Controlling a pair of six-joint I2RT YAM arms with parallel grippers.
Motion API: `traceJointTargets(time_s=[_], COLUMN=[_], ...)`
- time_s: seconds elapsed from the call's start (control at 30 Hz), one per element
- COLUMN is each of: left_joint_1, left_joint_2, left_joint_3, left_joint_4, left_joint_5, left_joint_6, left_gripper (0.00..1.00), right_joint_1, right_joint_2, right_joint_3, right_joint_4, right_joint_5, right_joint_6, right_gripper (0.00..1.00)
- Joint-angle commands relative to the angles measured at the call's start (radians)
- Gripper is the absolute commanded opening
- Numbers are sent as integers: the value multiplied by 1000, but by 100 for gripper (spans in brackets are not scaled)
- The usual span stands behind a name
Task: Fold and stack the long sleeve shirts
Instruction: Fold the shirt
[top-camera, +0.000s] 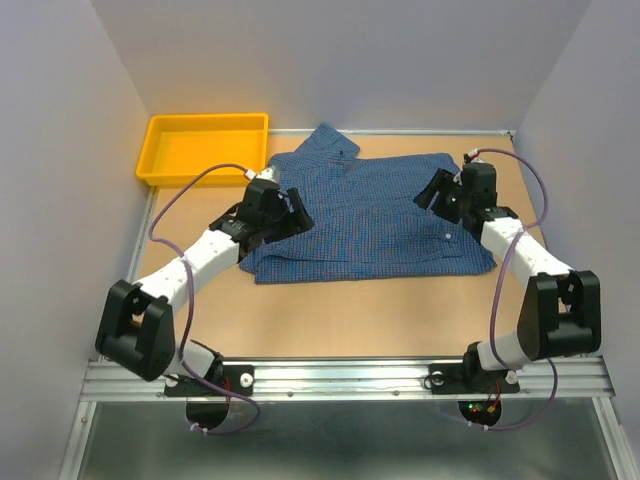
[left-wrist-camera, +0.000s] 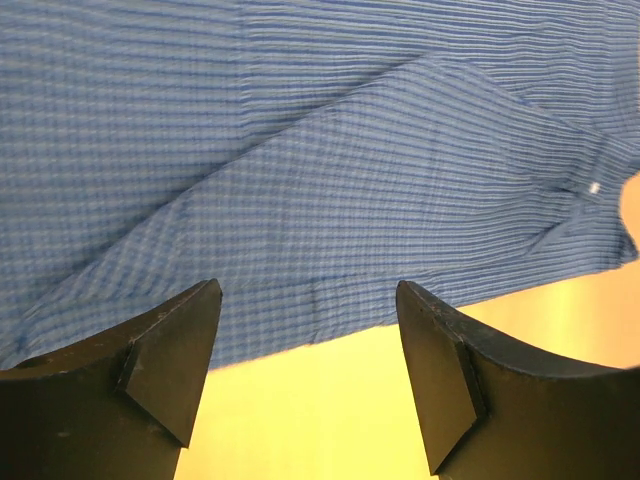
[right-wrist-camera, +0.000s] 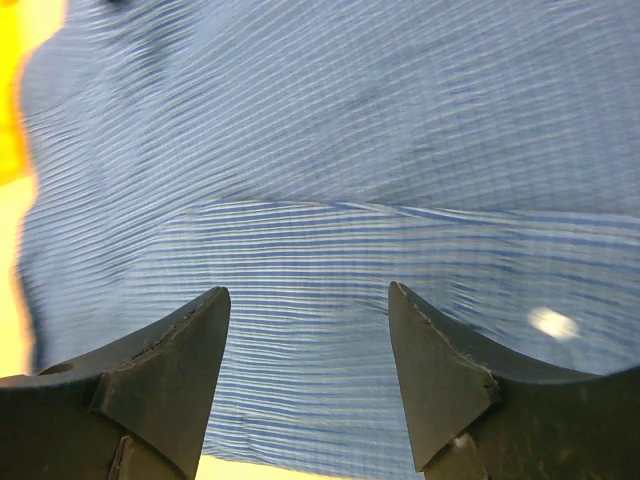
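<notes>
One long sleeve shirt (top-camera: 370, 215), blue with a fine check, lies flat and partly folded in the middle of the table, a sleeve end toward the back wall. My left gripper (top-camera: 297, 212) hovers at the shirt's left edge, open, with nothing between its fingers. In the left wrist view the left gripper (left-wrist-camera: 308, 287) spans the shirt's hem (left-wrist-camera: 330, 150) where a folded sleeve lies across it. My right gripper (top-camera: 432, 190) is over the shirt's right side. It is open above the cloth (right-wrist-camera: 330, 130), and the right gripper (right-wrist-camera: 308, 290) holds nothing.
A yellow tray (top-camera: 160, 160) stands at the back left corner, beside the shirt's sleeve end. Grey walls close in the left, right and back. Bare wooden table (top-camera: 380, 320) stretches between the shirt and the metal rail (top-camera: 340, 378) at the near edge.
</notes>
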Motion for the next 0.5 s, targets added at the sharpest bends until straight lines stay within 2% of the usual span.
traceJointTargets(time_s=[0.0, 0.1, 0.17, 0.27, 0.47], left_joint_1=[-18, -18, -15, -2, 47], left_joint_2=[104, 171, 226, 292, 308], left_joint_3=[30, -8, -40, -82, -206], left_joint_4=[157, 267, 303, 326, 363], left_joint_5=[50, 56, 51, 71, 57], left_joint_6=[-34, -107, -136, -186, -258], left_gripper=[81, 79, 79, 79, 79], right_joint_1=[-1, -36, -101, -181, -329], right_joint_2=[81, 176, 222, 299, 391], right_joint_3=[-103, -161, -206, -275, -371], right_joint_4=[362, 519, 669, 794, 919], right_joint_5=[-246, -304, -388, -448, -490], right_joint_6=[108, 136, 183, 229, 239], right_gripper=[70, 69, 68, 67, 67])
